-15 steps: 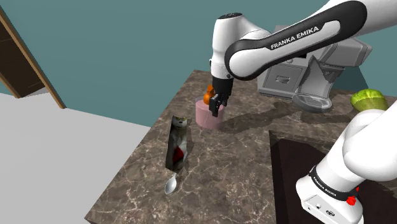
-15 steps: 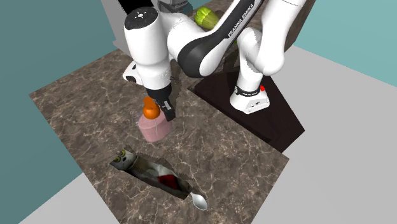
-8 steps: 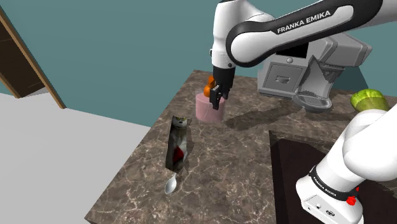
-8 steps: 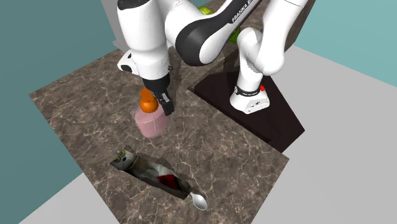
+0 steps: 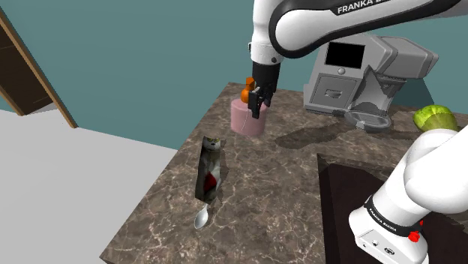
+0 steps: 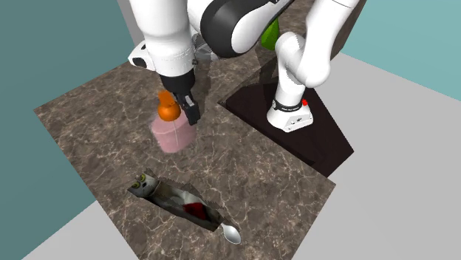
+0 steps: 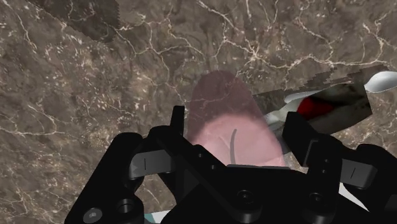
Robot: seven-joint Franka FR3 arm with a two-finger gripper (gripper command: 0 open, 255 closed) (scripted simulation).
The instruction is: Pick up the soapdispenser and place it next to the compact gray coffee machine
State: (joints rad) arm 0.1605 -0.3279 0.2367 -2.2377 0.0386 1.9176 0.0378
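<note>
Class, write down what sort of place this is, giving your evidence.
Probably a home kitchen: a marble-patterned counter, a gray coffee machine, a spoon and a pink soap dispenser.

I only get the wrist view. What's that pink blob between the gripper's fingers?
Observer: It's a soap bottle, held by the gripper. The shoulder view shows it has an orange pump top.
Operator: Where's the coffee machine?
Observer: The grey machine stands at the back of the counter, to the shoulder view's right of the bottle.
Operator: Is anything beside it?
Observer: Yes, a green thing lies further to the right of the machine, partly behind the arm.
</note>
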